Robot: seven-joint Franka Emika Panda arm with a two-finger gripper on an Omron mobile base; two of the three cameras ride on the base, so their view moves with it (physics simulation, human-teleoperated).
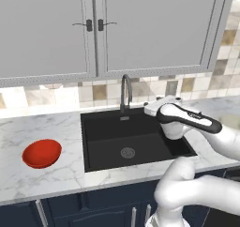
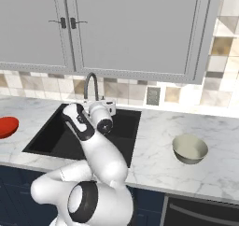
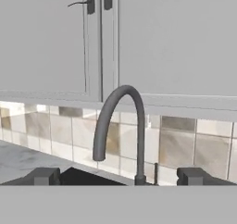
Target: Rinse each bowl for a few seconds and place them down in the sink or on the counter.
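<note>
The white arm's hand (image 2: 110, 107) hangs over the black recessed sink (image 2: 56, 141). A cream-white bowl (image 2: 189, 149) rests on the marble counter (image 2: 154, 164) at three o'clock; a glossy red bowl (image 2: 7, 127) sits at nine o'clock.

Glossy red bowl (image 1: 41, 153) on veined marble-look counter (image 1: 56, 127); matt black sink (image 1: 133, 144).

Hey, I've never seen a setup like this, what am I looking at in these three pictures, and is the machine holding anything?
It's a simulated kitchen with a white robot arm on a mobile base. Two pictures come from cameras on the base, behind the arm's left and right. The third comes from the hand, looking along the gripper at the grey faucet. On the marble counter, a red bowl sits left of the black sink and a cream bowl sits right of it. The gripper is open and holds nothing.
</note>
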